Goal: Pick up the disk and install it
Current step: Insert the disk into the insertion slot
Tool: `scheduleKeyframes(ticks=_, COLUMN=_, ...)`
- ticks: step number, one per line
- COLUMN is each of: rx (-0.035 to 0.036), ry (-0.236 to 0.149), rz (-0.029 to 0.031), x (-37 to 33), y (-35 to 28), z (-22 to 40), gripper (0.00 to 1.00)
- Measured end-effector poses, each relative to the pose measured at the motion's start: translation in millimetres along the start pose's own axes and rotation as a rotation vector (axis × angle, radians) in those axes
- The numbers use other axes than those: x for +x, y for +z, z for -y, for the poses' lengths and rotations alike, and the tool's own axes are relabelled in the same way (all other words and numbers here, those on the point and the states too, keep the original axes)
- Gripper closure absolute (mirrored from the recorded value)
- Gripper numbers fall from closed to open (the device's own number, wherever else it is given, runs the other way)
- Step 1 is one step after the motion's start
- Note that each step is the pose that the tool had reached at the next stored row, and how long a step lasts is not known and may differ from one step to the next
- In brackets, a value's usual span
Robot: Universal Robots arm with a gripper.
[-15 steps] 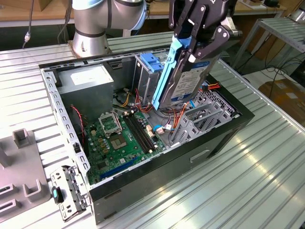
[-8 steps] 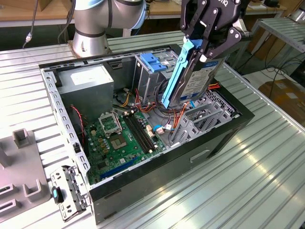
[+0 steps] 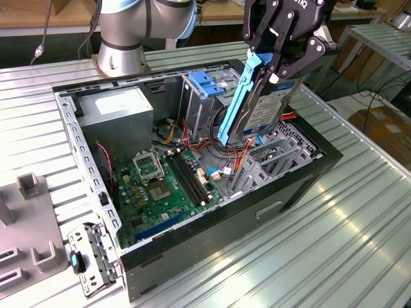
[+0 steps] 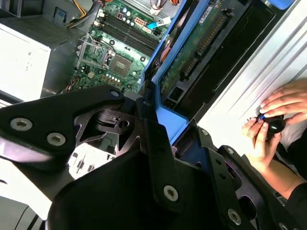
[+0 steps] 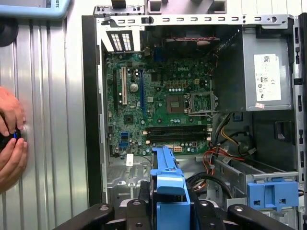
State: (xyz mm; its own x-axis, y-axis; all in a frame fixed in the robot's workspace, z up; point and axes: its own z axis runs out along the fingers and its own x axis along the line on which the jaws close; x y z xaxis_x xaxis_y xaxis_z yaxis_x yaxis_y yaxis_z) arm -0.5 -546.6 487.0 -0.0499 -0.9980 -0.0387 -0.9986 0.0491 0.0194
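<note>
Case [image 3: 212,247] open on top, cables [image 3: 241,157] beneath the disk [image 3: 266,112], blue-topped cage [image 3: 204,86] just beside it, free room above motherboard [image 3: 160,186]

There is one robot arm [image 3: 122,32] with one gripper [image 3: 275,64], and one disk [image 3: 263,109] in a blue frame. One open computer case [image 3: 215,239] stands on one ribbed metal table [image 3: 347,244]. Inside the case are one green circuit board [image 3: 157,192], one processor socket [image 3: 149,165], one grey power supply box [image 3: 119,119] in a corner of the case, and one metal cage with a blue top [image 3: 207,86]. Four long memory slots [image 5: 177,134] lie side by side on the board. One person's two hands show on the table beside the case, one hand [image 5: 8,115] and a second hand [image 5: 12,160], with one small black object [image 4: 276,125] between them.
</note>
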Motion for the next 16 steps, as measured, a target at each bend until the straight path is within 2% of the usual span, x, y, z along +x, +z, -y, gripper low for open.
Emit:
scheduleKeyframes(ticks=1, rx=0.0001, ry=0.0, rz=-0.0016, x=-0.1, y=0.0, z=0.0, gripper=0.63)
scheduleKeyframes(ticks=2, rx=0.0003, ry=0.0, rz=-0.0064, x=-0.1, y=-0.1, z=0.1, gripper=0.63)
scheduleKeyframes(ticks=3, rx=0.0007, ry=0.0, rz=-0.0142, x=0.0, y=-0.1, z=0.1, gripper=0.63)
scheduleKeyframes(ticks=4, rx=0.001, ry=0.0, rz=-0.0184, x=0.0, y=0.0, z=0.1, gripper=0.63)
scheduleKeyframes(ticks=9, rx=0.001, ry=0.0, rz=-0.0197, x=1.4, y=0.2, z=0.0, gripper=0.63)
scheduleKeyframes(ticks=13, rx=0.001, ry=0.0, rz=-0.0198, x=10.0, y=1.2, z=0.8, gripper=0.63)
scheduleKeyframes(ticks=16, rx=0.001, ry=0.0, rz=-0.0202, x=12.4, y=2.1, z=3.9, gripper=0.63)
